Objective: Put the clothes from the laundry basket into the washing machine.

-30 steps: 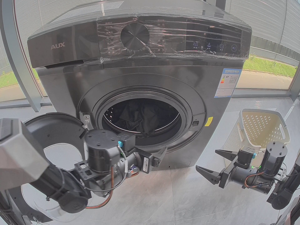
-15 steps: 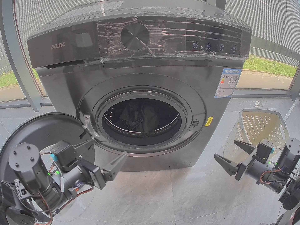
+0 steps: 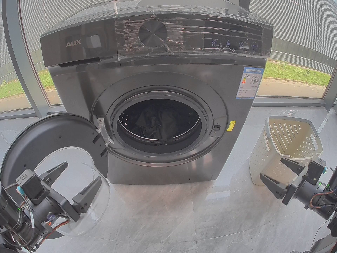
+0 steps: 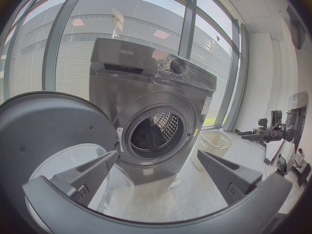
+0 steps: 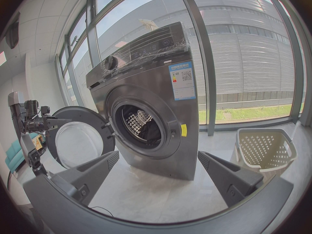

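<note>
A dark grey front-loading washing machine [image 3: 158, 71] stands at the centre of the head view, with its round door [image 3: 52, 134] open at lower left. Dark crumpled clothes [image 3: 158, 120] lie inside the drum. A cream perforated plastic laundry basket [image 3: 261, 155] stands at right. The left gripper [image 3: 82, 173] at lower left and the right gripper [image 3: 272, 167] at lower right have their jaws spread, holding nothing.

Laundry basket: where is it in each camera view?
Head view: laundry basket on the floor, right of the washing machine.
Left wrist view: laundry basket on the floor beyond the machine's front.
Right wrist view: laundry basket on the floor beside the machine.
Shared landmark: yellow sticker on the machine's front.
</note>
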Available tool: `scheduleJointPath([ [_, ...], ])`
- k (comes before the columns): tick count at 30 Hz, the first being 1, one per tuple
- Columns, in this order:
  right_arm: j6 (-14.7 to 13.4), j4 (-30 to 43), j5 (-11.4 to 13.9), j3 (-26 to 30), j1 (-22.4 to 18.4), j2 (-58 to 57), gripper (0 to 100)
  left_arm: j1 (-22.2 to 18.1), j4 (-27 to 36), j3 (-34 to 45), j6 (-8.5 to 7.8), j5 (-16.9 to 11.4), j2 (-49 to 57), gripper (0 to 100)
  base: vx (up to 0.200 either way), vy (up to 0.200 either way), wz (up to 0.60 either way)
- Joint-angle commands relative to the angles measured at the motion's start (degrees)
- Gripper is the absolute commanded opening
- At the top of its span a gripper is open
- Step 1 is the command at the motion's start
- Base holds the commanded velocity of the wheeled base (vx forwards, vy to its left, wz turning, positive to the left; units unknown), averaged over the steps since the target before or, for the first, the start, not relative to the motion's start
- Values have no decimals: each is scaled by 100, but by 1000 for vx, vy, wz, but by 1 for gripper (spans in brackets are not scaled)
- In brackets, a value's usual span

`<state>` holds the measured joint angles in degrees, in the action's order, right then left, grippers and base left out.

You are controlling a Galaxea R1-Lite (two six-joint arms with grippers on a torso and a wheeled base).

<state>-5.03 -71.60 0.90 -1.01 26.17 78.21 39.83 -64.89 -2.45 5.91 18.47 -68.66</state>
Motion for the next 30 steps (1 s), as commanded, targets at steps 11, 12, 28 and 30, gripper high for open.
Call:
scheduleJointPath([
  [11, 161, 3328, 33, 92, -851, -4007, 100, -212, 2613, 210, -644, -36, 3280, 100, -200, 0, 0],
  [12, 240, 3459, 50, 84, -1000, -4192, 100, -274, 2780, 227, -626, -28, 3429, 100, 0, 0, 0],
  [28, 354, 4286, 112, -4, -1633, -5194, 100, -1311, 4028, 245, -468, -71, 4545, 100, -63, 0, 0],
  [30, 354, 4286, 112, -31, -1694, -5237, 100, -1434, 4221, 245, -459, -71, 4695, 100, -200, 0, 0],
])
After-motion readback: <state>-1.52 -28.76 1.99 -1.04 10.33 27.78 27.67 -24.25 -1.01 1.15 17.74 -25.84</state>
